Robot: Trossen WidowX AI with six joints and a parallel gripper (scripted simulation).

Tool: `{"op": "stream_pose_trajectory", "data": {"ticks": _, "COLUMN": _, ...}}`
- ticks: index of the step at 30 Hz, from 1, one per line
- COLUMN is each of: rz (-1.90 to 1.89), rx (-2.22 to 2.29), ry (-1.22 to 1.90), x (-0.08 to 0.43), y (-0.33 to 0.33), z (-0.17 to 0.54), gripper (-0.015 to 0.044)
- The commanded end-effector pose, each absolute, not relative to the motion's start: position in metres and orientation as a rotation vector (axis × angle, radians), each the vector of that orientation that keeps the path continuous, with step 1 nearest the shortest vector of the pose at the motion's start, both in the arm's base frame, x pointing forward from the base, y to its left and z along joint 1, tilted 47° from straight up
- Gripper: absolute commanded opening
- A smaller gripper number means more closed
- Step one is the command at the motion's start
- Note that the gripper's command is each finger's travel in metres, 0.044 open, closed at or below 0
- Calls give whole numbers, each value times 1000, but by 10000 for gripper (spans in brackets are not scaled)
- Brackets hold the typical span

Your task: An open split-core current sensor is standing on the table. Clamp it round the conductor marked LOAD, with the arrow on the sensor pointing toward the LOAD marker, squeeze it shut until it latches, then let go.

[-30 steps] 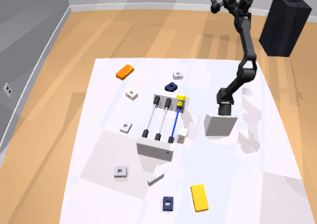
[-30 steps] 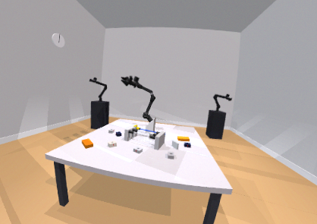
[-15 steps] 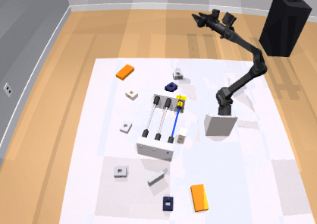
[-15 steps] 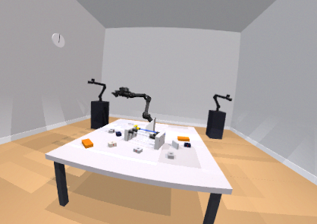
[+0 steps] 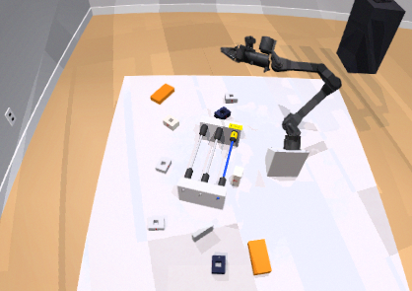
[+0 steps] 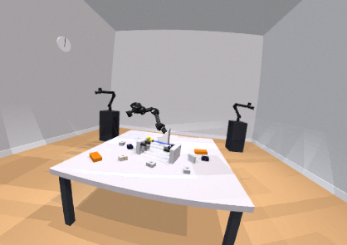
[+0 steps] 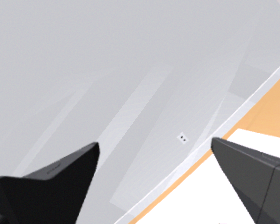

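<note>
My gripper [image 5: 223, 51] [image 6: 129, 114] [image 7: 155, 145] is open and empty, high beyond the table's back edge in the top view. A blue conductor [image 5: 228, 161] [image 6: 162, 143] runs between two grey end blocks, beside two pale conductors. A yellow marker [image 5: 236, 126] [image 6: 149, 139] sits at its far end; its lettering is too small to read. A dark blue piece [image 5: 223, 112] [image 6: 129, 146] with an uneven outline stands behind the far block and looks like the open sensor. Its arrow cannot be made out. The gripper is well away from it.
The near end block [image 5: 202, 195] [image 6: 175, 153] faces the top view. A pale upright block [image 5: 238, 176] stands beside the blue conductor. Several small pale blocks, another dark blue piece [image 5: 219, 264] [image 6: 205, 159] and two orange blocks [image 5: 163, 94] [image 5: 259, 256] are spread around on the table.
</note>
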State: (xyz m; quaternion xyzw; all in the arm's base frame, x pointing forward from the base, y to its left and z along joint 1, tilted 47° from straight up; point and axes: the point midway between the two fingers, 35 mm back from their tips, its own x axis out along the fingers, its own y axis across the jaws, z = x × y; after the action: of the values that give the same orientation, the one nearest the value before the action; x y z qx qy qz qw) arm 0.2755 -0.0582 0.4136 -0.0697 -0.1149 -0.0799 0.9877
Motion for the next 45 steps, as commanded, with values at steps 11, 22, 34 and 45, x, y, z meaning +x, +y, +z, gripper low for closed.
{"op": "stream_pose_trajectory", "data": {"ticks": 11, "rz": -51, "rx": 102, "ry": 130, "x": 324, "y": 2, "z": 283, "gripper": 440}}
{"op": "stream_pose_trajectory", "data": {"ticks": 22, "rz": -519, "rx": 191, "ry": 813, "x": 271, "y": -1, "z": 135, "gripper": 440}}
{"op": "stream_pose_trajectory", "data": {"ticks": 34, "rz": -975, "rx": -355, "ry": 897, "x": 196, "y": -32, "z": 144, "gripper": 440}}
{"op": "stream_pose_trajectory", "data": {"ticks": 45, "rz": -975, "rx": -355, "ry": 897, "x": 196, "y": -32, "z": 144, "gripper": 440}}
